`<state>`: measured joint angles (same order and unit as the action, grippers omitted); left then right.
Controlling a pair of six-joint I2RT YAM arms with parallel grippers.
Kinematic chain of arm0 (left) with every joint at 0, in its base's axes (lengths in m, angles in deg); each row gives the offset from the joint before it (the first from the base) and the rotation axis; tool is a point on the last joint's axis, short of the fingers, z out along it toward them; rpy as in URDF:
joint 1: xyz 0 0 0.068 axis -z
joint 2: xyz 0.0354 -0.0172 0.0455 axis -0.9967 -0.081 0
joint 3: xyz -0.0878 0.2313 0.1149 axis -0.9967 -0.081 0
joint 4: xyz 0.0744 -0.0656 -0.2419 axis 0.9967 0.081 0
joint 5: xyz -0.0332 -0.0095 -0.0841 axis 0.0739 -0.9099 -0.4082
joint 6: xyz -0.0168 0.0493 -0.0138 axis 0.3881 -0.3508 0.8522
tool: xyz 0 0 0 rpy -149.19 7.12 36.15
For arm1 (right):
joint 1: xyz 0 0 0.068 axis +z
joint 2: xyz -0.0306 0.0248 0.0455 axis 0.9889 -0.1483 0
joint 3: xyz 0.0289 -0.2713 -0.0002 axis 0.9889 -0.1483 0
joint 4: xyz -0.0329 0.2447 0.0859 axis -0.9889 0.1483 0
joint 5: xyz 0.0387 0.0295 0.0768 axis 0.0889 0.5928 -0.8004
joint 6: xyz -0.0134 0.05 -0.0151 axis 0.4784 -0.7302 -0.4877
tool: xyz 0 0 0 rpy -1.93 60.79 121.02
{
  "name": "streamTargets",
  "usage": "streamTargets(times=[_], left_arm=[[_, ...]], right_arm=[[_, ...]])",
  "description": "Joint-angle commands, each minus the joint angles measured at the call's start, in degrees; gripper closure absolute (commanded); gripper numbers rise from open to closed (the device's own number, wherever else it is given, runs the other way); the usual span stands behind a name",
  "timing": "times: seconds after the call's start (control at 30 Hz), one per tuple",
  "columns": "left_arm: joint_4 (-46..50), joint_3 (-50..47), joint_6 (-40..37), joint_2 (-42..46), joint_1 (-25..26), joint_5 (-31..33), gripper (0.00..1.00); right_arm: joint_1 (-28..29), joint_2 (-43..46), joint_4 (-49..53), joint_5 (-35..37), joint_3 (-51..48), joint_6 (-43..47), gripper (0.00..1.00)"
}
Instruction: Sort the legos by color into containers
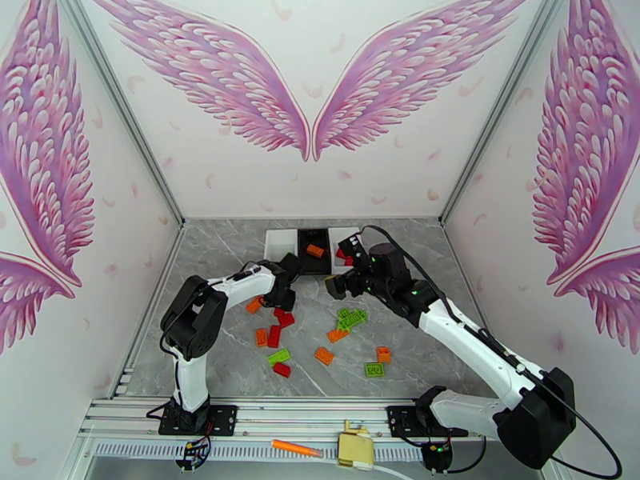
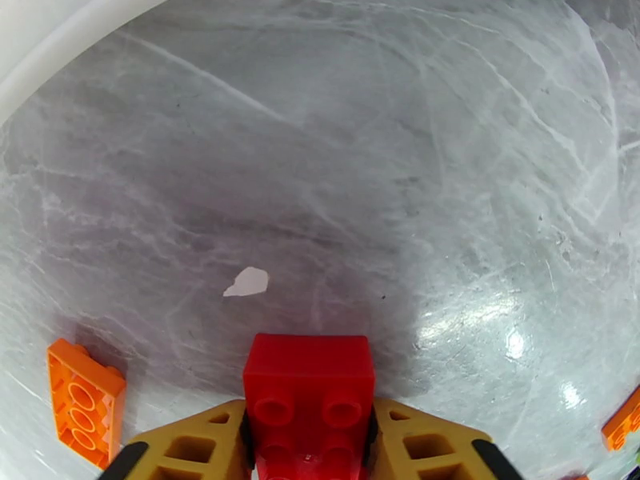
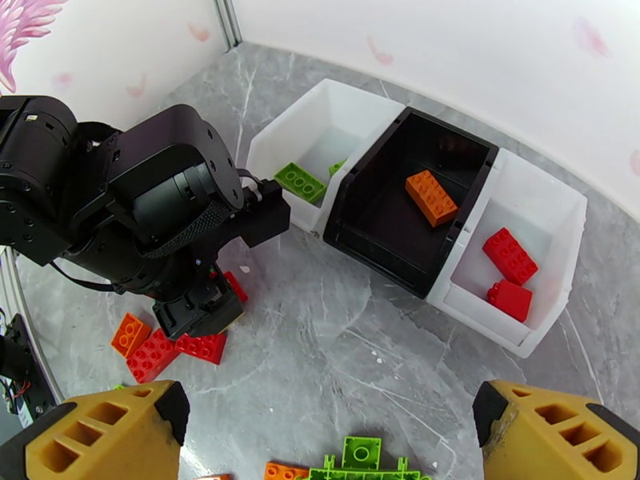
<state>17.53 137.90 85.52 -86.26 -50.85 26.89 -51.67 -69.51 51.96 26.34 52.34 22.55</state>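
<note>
**A:** Right, the left gripper is clamped on a red brick. Its studs face the wrist camera, its length seems to run out along the fingers, and its nose points over the bare marble table.

**B:** That's just in front of the left white bin. An orange lego lies flat near the left finger.

**A:** And the right gripper? Jaws spread wide with nothing between them, hovering above green pieces and facing the row.

**B:** Look inside the bins. There's a green brick in that left one. A long orange brick lies diagonally in the black bin. Two red bricks sit in the right white bin.

**A:** From the right wrist, the left arm bulks in front of the left bin. Loose legos are scattered mid-table, and an orange stick lies on the rail by the bases.
</note>
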Motion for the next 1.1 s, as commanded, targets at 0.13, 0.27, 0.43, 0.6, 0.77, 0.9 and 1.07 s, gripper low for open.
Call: streamTargets(times=[0.13,0.27,0.43,0.6,0.77,0.9,1.07], left_arm=[[-2.2,0.0,0.5,2.8,-0.2,1.9,0.68],[-7.2,-1.4,1.1,6.5,-0.2,1.7,0.69],[-19.3,-6.2,1.1,12.8,0.6,1.4,0.68],[-34.7,-9.9,-1.3,16.9,0.6,-2.1,0.7],[-48.9,-10.1,-4.0,15.5,0.7,-6.9,0.7],[-56.4,-7.3,-3.6,11.0,1.3,-6.8,0.7],[-60.1,0.0,-2.2,4.1,2.1,-7.6,0.68]], right_arm=[[0.3,2.9,-0.5,1.4,-1.8,-0.1,0.0],[0.2,4.0,-1.8,3.1,-2.9,-1.6,0.0],[0.1,5.6,-3.0,4.4,-4.3,-2.7,0.0],[-0.5,7.5,-3.0,5.6,-4.7,-3.8,0.01],[-0.7,9.1,-2.0,6.2,-4.8,-4.7,0.01],[-0.8,10.9,-1.5,7.0,-5.0,-5.6,0.0],[-0.8,12.6,-0.9,7.6,-4.8,-6.2,0.0]])
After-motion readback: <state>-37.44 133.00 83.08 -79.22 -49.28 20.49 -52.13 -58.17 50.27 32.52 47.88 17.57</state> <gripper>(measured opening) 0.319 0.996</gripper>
